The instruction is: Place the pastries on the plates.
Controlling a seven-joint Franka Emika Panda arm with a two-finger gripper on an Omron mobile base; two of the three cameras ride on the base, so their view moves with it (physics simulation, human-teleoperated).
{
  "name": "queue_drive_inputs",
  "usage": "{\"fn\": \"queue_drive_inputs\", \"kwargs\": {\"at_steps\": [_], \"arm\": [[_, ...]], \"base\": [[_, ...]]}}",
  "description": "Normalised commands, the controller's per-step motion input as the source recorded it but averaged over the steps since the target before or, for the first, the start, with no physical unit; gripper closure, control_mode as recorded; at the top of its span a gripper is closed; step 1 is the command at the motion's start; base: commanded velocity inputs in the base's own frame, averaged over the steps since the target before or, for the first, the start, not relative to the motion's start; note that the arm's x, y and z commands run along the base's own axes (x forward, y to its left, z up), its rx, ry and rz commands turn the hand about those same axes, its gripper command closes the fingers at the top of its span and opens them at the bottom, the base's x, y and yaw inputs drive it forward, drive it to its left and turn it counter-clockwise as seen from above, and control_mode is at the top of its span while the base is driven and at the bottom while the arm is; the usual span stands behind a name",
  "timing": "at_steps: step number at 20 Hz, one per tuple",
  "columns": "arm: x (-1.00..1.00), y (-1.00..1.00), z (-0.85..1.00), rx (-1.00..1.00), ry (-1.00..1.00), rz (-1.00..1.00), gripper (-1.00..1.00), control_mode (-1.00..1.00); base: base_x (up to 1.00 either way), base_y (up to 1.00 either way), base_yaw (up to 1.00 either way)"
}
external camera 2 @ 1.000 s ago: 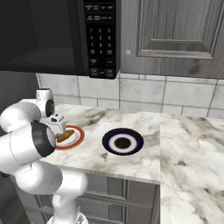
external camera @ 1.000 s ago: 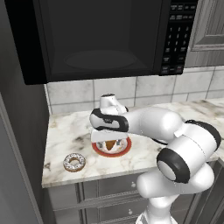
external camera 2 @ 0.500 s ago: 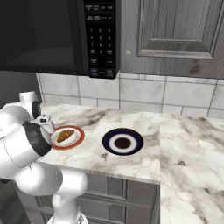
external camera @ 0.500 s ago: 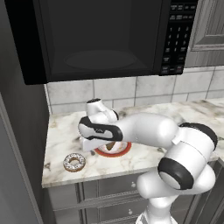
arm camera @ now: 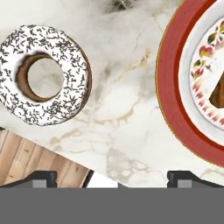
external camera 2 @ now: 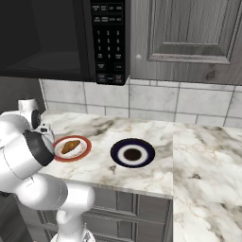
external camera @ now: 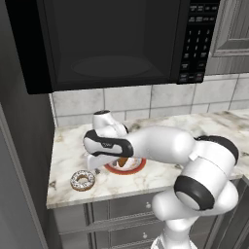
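Left base view: the black microwave (external camera: 112, 41) is hanging above the marble counter (external camera: 68, 160), and the white arm (external camera: 165, 146) is reaching leftward and down over the counter's left end. A grey tiled backsplash (external camera: 126, 99) is running behind the counter, and grey cabinet drawers (external camera: 121, 219) are sitting below its near edge. The red-rimmed plate (external camera: 127, 167) is lying partly under the arm, with the croissant (external camera: 122, 162) resting on it as a brown patch. The donut (external camera: 82, 180) is lying on the bare counter to the left of that plate and nearer the front edge, close to it but apart from it.

Right base view: a grey cabinet door (external camera 2: 189, 38) is hanging to the right of the microwave. The red-rimmed plate (external camera 2: 72, 148) is carrying the croissant (external camera 2: 71, 146) at its centre, and the navy-rimmed plate (external camera 2: 132, 152) is lying empty just to its right, the two plates apart.

Hand view: the gripper (arm camera: 111, 176) is pointing down at bare marble between the donut (arm camera: 43, 74) and the red rim of the plate (arm camera: 175, 109). Its two dark fingertips (arm camera: 39, 177) are standing wide apart with nothing between them. The donut's white icing is showing dark sprinkles, and the ring is lying flat. A sliver of wooden floor (arm camera: 30, 168) is showing past the counter edge.
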Motion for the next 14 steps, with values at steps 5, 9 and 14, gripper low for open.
{"fn": "queue_drive_inputs", "kwargs": {"at_steps": [5,9,14], "arm": [[0.0,0.53,-0.04,0.07,-0.01,0.0,-1.0,-1.0],[0.06,0.31,-0.11,0.06,0.0,0.0,-1.0,-1.0],[0.23,0.09,-0.24,0.02,-0.05,0.02,-1.0,-1.0]], "base": [[0.0,0.0,0.0],[0.0,0.0,0.0],[0.0,0.0,0.0]]}}
